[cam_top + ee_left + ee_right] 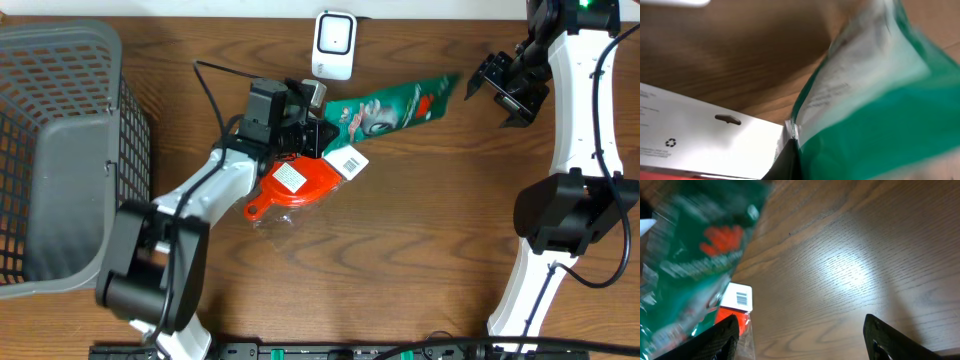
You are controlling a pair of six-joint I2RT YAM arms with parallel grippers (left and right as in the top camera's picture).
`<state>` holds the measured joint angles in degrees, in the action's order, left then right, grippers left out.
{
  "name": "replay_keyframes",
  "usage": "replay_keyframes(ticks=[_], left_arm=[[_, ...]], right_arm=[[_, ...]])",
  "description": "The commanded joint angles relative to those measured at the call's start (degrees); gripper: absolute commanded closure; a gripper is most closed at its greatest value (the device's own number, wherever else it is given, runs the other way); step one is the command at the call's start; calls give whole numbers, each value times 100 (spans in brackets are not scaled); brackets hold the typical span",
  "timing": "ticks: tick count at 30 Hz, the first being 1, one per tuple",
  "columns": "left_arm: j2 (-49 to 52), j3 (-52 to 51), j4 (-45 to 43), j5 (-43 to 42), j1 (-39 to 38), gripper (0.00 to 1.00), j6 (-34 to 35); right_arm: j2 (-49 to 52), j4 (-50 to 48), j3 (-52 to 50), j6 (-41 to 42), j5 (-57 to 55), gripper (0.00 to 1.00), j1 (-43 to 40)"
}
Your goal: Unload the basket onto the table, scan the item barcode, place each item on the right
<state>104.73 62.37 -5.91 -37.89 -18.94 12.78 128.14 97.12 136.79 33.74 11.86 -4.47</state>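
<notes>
The green pouch [395,108] appears raised over the desk [430,240] near its far edge, beside the white scanner [334,45] and stretched out toward the right. Its left end is clamped between the closed jaws of the left gripper [322,127]. In the left wrist view the pouch's crimped edge is seen pinched at the fingertip, blurred, above a white hang card [705,135]. The right gripper [490,97] is seen just apart from the pouch's right end, with its jaws spread wide and nothing held. An orange item [300,185] in clear wrap, bearing a barcode label [349,162], is laid just in front of the left gripper. A grey basket [125,120] is set at the left edge.
</notes>
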Motion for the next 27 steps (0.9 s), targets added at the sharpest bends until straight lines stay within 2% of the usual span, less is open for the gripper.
replay_keyframes(ticks=[1,14,27], left_arm=[[125,409,-72,-221,118,93,87],[372,1099,-129,101,201,93,-173],[1530,2000,-195,83,245,93,-151]], right_arm=[[33,20,118,-168,-87,24,55],[33,20,118,-168,-131,26,116],[33,20,118,-168,-136,29,131]])
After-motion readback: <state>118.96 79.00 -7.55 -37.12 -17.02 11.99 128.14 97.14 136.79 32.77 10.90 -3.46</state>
